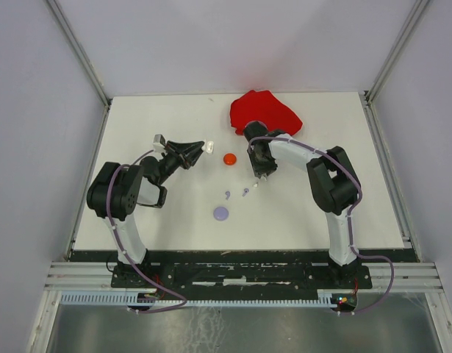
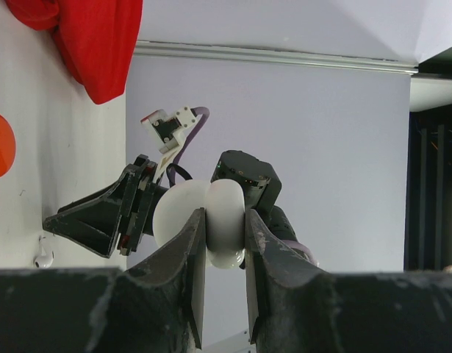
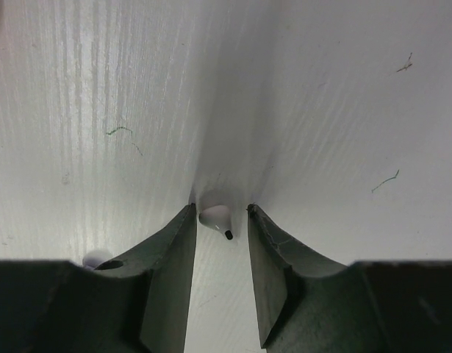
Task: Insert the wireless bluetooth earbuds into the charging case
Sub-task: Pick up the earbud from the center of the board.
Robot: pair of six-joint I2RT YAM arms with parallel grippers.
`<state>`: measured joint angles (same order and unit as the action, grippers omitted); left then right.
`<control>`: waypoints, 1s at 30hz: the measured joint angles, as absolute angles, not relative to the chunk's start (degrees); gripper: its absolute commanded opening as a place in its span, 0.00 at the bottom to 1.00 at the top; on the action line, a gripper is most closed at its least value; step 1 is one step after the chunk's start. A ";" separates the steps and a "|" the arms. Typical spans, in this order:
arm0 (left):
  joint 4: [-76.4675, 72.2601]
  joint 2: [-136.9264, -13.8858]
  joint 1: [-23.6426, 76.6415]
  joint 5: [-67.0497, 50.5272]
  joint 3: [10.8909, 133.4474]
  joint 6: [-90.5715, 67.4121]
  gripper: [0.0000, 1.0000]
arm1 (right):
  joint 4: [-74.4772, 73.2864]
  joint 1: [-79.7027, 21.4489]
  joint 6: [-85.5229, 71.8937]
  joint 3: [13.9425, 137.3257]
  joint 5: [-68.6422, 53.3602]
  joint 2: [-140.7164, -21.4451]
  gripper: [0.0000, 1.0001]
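Observation:
My left gripper (image 1: 202,148) is shut on a white charging case (image 1: 209,148) and holds it above the table; in the left wrist view the case (image 2: 211,220) is open like a clamshell between the jaws of the gripper (image 2: 224,219). My right gripper (image 1: 258,179) points down at the table, open, its jaws on either side of a white earbud (image 3: 216,218) that lies on the table between the tips of the gripper (image 3: 218,212). The earbud is close to the left finger, with a gap on the right. Two lilac earbuds (image 1: 228,194) (image 1: 245,192) lie near it.
A red round case (image 1: 229,158) lies between the two grippers. A lilac round case (image 1: 221,213) lies nearer the arm bases. A crumpled red cloth (image 1: 264,112) is at the back of the white table, just behind the right arm.

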<state>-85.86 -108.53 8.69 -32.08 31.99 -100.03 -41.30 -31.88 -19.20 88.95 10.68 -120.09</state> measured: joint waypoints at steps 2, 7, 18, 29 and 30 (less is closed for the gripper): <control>-85.89 -108.77 8.69 -32.08 31.99 -100.03 0.03 | -41.47 -31.88 -19.16 89.06 10.68 -120.18 0.40; -85.91 -109.16 8.69 -32.08 31.99 -100.05 0.03 | -41.91 -31.94 -19.05 89.76 10.66 -120.64 0.37; -85.95 -109.16 8.69 -32.08 31.99 -100.05 0.03 | -42.52 -32.14 -18.98 90.21 10.66 -120.92 0.24; -85.97 -109.16 8.69 -32.05 31.86 -100.05 0.03 | -42.35 -32.14 -18.15 90.43 10.68 -120.92 0.14; -85.97 -109.16 8.69 -32.05 31.79 -100.05 0.03 | -42.02 -32.14 -17.93 90.43 10.68 -120.81 0.12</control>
